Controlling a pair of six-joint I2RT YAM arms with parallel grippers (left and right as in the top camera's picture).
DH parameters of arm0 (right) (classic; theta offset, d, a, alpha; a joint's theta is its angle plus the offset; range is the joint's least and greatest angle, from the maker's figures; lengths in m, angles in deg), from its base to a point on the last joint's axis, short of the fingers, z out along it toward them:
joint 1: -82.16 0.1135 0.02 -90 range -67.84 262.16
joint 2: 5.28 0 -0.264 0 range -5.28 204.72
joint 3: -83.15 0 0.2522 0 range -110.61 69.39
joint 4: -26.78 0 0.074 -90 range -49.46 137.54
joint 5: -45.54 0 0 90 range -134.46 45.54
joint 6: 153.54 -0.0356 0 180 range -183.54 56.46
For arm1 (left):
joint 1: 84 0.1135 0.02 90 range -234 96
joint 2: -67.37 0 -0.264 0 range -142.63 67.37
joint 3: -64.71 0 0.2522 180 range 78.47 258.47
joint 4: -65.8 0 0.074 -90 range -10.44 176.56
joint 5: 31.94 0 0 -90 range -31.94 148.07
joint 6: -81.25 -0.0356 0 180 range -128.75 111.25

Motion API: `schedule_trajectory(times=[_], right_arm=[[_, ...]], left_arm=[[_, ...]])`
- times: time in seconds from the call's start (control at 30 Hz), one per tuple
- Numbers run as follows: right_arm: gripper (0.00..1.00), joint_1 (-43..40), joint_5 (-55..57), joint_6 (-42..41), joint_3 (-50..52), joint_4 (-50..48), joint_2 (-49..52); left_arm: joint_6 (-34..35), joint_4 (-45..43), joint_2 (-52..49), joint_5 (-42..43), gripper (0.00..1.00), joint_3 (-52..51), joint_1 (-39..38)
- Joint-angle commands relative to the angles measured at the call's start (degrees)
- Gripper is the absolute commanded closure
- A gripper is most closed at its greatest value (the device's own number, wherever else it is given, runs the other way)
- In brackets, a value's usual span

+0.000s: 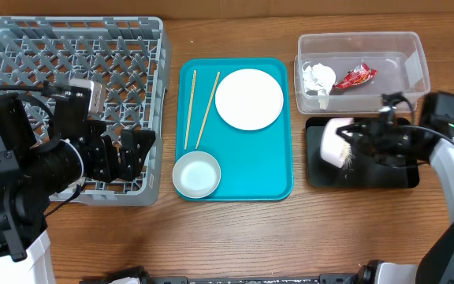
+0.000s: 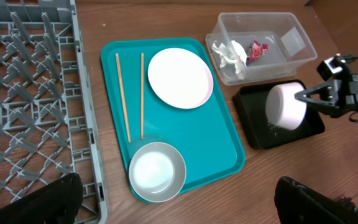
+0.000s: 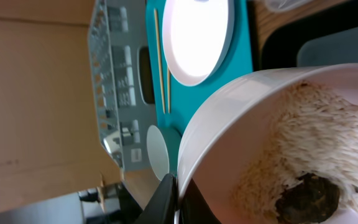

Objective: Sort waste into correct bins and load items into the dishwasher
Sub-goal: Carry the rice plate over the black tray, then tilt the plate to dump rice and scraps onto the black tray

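My right gripper is shut on the rim of a small white cup, tipped on its side over the shallow black tray. In the right wrist view the fingers pinch the cup's rim; white rice and a dark food bit cling inside. The clear tub holds the red wrapper and the white napkin. The white plate, chopsticks and white bowl lie on the teal tray. My left gripper is open and empty above the grey rack. The cup is in view.
The teal tray lies between the rack and the two bins. The left arm's body covers the rack's front left corner. Bare wooden tabletop runs along the front edge.
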Motion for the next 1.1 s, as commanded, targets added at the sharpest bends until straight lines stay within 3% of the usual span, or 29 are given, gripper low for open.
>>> schedule_trajectory(times=[0.0, 0.33, 0.6, 0.7, 0.77, 0.87, 0.97, 1.03, 1.07], right_arm=[[0.96, -2.8, -6.7, 4.2, 1.8, -0.4, 0.0], [0.96, -4.0, -15.9, 9.1, 3.5, -2.8, 0.0], [0.96, -4.0, -14.8, 8.7, 3.5, -3.4, 0.0], [0.96, -4.0, -13.8, 3.8, 3.5, -2.9, 0.0], [0.96, -4.0, -16.5, 5.5, 3.5, -3.2, 0.0], [0.96, -4.0, -9.2, -1.0, 3.5, -5.9, 0.0], [0.96, -3.8, -19.3, 3.7, 3.5, -5.5, 0.0], [0.96, -3.8, -13.3, 3.2, 3.5, -6.8, 0.0], [0.96, -4.0, -10.2, -1.0, 3.5, -6.8, 0.1]], left_arm=[[-0.6, -0.2, -0.5, -0.1, 0.00, 1.2, -0.4], [-0.6, -0.2, -1.7, -0.1, 0.00, 1.2, -0.4], [-0.6, -0.2, -2.6, -0.1, 0.00, 1.2, -0.4], [-0.6, -0.2, -3.0, -0.1, 0.00, 1.2, -0.4], [-0.6, -0.2, -3.2, -0.1, 0.00, 1.2, -0.4], [-0.6, -0.2, -3.5, -0.1, 0.00, 1.2, -0.4], [-0.6, -0.2, -3.6, 0.0, 0.00, 1.2, -0.4], [-0.6, -0.2, -3.6, -0.1, 0.00, 1.2, -0.4], [-0.6, -0.2, -3.6, -0.1, 0.00, 1.2, -0.4]])
